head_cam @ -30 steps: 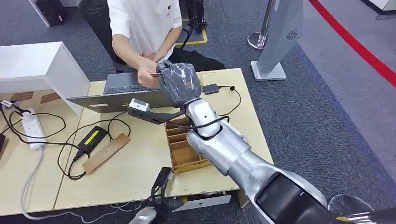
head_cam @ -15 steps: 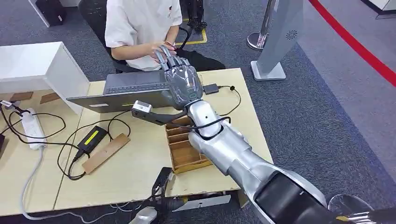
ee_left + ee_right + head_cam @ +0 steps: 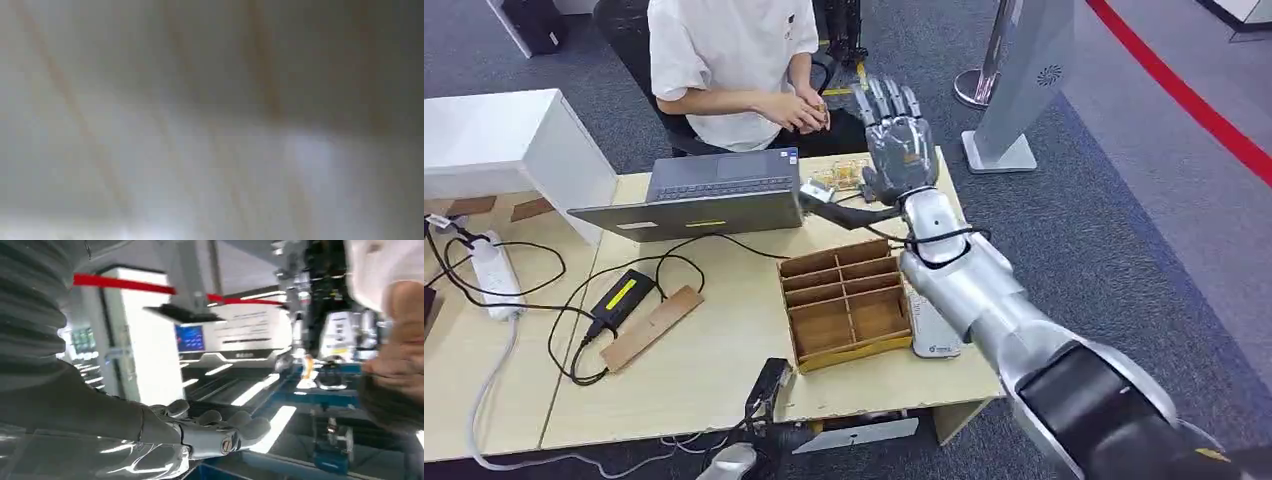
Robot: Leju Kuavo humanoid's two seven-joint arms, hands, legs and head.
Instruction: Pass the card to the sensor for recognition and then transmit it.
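Head view looks down at the table [image 3: 724, 370]; left wrist view seemingly blurred.

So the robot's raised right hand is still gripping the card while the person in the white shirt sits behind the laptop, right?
Not quite. In the head view the right hand is raised with its fingers spread and nothing in it; the person behind the laptop has both hands together at the waist.

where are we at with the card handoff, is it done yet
The handoff looks done: the right hand is raised with fingers spread and holds nothing, while the person's hands are clasped around something small, probably the card, though it is too small to confirm. Nothing is in hand now. What seems left is drawing the arm back over the table.
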